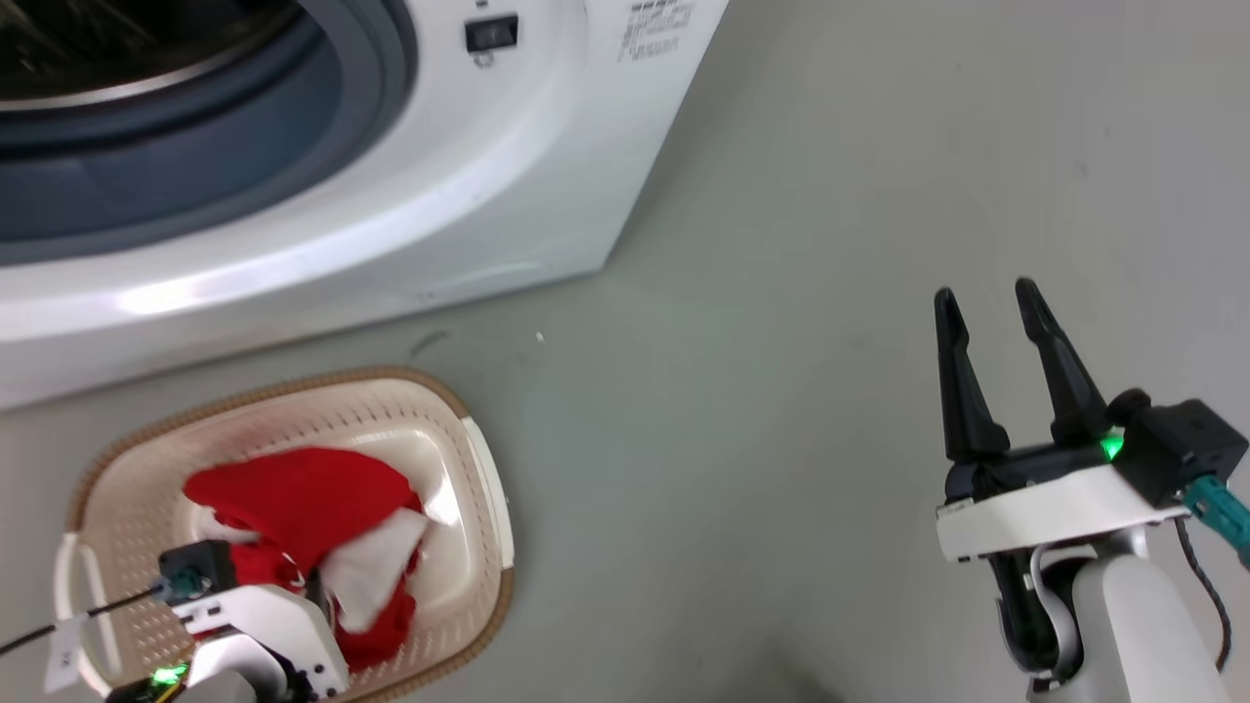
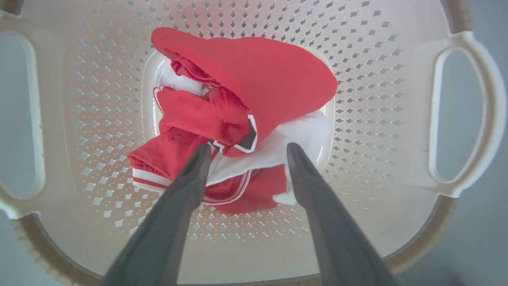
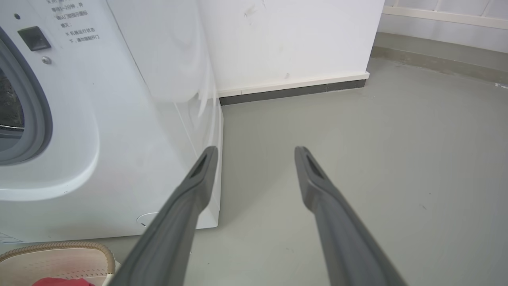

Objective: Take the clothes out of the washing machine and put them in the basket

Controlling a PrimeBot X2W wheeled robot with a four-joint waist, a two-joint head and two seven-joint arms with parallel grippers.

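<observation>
Head view, left pincer (image 2: 246, 153), right pincer (image 1: 984, 290) gaping empty, clothes (image 1: 303, 498) in basket (image 1: 391, 410), washing machine (image 1: 439, 195), Chinese print (image 3: 77, 22)

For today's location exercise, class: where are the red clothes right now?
In the head view, the clothes lie in the basket at lower left, on the floor before the washing machine, beneath the open jaws of the left gripper.
</observation>
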